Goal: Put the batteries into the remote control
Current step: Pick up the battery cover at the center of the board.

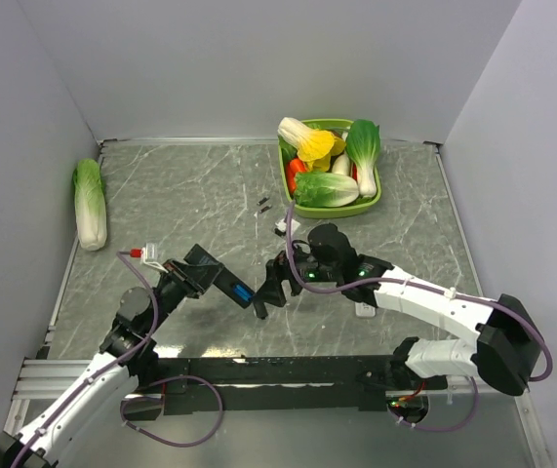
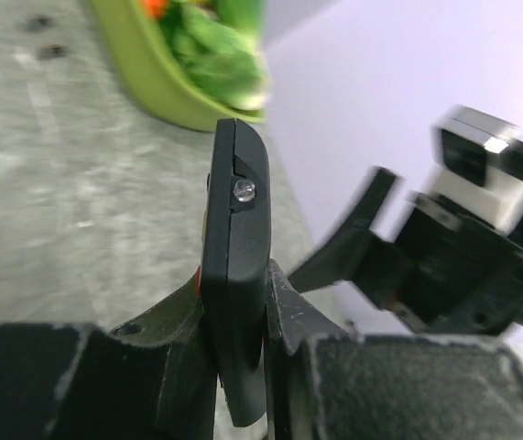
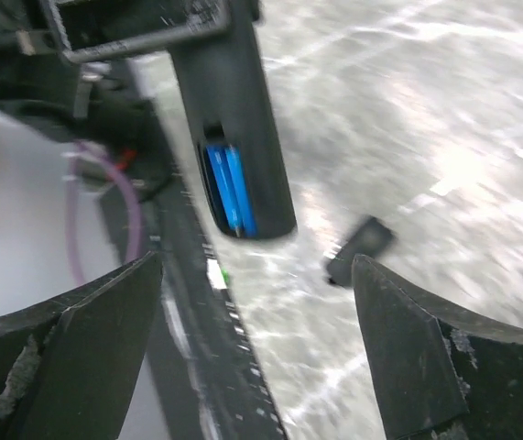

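Left arm [image 1: 73,402], right arm [image 1: 434,295]: white link shells, black joint housings. Purple cables [image 1: 176,421] loop off both. Black base rail [image 1: 278,370] along near edge. Left tool [image 1: 221,280] black; fingers [image 2: 165,353] matte, scuffed, one screw hole. Right tool [image 1: 270,290] black, green lights [image 1: 309,276]; fingertips [image 3: 398,357] chipped pale at edges.

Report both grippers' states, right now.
Left gripper: shut on the remote control.
Right gripper: open, holding nothing.
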Robot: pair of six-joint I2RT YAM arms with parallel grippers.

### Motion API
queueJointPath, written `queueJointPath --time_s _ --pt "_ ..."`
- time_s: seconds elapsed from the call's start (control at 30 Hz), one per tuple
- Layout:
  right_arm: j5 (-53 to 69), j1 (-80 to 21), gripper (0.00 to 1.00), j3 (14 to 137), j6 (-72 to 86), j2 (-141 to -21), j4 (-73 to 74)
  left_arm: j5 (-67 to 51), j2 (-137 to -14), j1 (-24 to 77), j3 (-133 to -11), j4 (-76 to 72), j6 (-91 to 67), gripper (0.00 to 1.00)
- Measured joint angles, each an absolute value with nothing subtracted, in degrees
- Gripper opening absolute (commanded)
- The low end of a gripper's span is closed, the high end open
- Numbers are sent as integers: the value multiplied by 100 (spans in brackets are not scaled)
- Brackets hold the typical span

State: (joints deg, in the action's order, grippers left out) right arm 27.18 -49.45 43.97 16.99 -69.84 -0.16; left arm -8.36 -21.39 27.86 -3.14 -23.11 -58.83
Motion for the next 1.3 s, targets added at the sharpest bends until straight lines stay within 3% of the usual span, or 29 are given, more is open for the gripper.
queueJointPath --time_s 0.27,0.47,0.77,1.3 --pt "1933 -4974 92 4410 1293 -7050 840 419 -1876 2786 -427 -552 -5662 1" --pt "1730 -5301 92 4427 1087 -7743 1210 1079 -1492 2786 -642 421 -5621 1" --pt "1601 -5793 92 4803 1028 -9008 1527 1470 -963 2786 -1238 1214 -5516 1" --pt "2259 -6276 90 5758 1066 -9998 1238 2102 -377 2786 -2106 2248 -5290 1"
